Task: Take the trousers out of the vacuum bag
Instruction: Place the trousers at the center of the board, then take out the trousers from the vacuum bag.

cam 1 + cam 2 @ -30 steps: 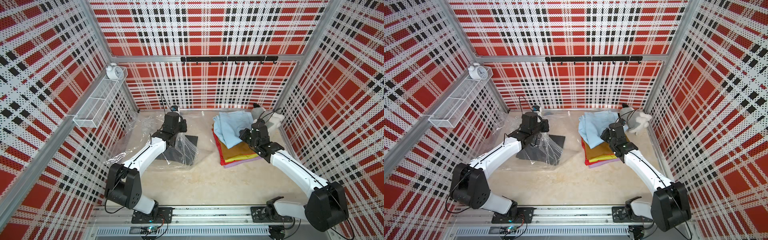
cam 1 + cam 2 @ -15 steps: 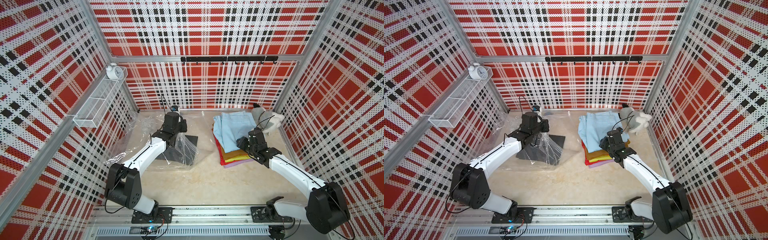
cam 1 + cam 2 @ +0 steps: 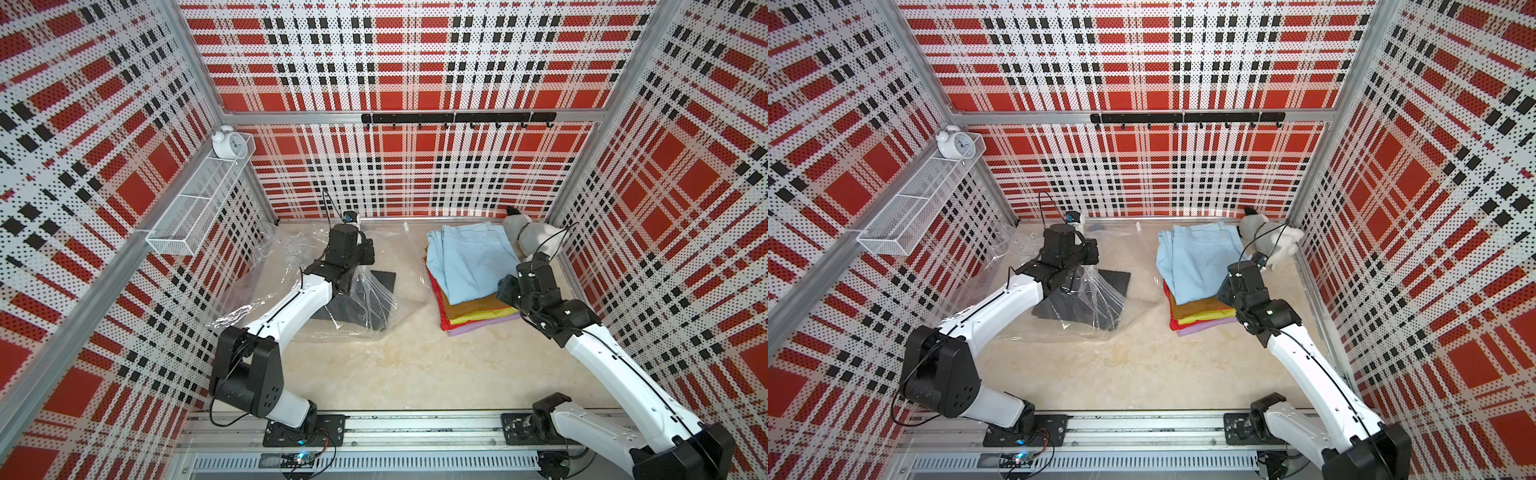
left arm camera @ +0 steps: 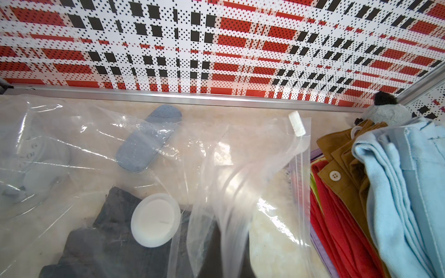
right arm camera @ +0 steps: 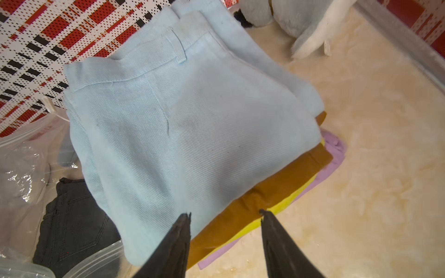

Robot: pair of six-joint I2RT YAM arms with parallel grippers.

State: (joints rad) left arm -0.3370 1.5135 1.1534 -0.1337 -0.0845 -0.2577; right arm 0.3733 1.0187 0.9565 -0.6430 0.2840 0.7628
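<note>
The beige marbled tabletop (image 3: 415,365) carries everything. On its left half spreads the vacuum bag (image 3: 266,274), crinkly and transparent, with one part of its film drawn up into a tent. On the right half, clear of the bag's opening edge, sits the stack of trousers (image 3: 469,257): lilac at the bottom, then red, yellow-green and mustard brown, with the light blue pair on top. The dark grey denim trousers (image 5: 72,216) lie flat under the clear film, inside the bag, near its mouth and just beside the stack. A grey-white plush toy (image 3: 528,237) lies in the far right corner, touching the back of the stack.

The left pincer (image 3: 351,284) hangs over the denim at the peak of the tent, closed tight on the plastic; its dark fingertips show through the film in the left wrist view. The right pincer (image 5: 224,213) hovers at the near edge of the stack with its black fingertips (image 5: 186,216) parted about halfway and nothing between them.

The round white valve cap (image 4: 155,220) sits on the film over the denim. A small white slider clip (image 4: 297,123) marks the bag's zip edge.
</note>
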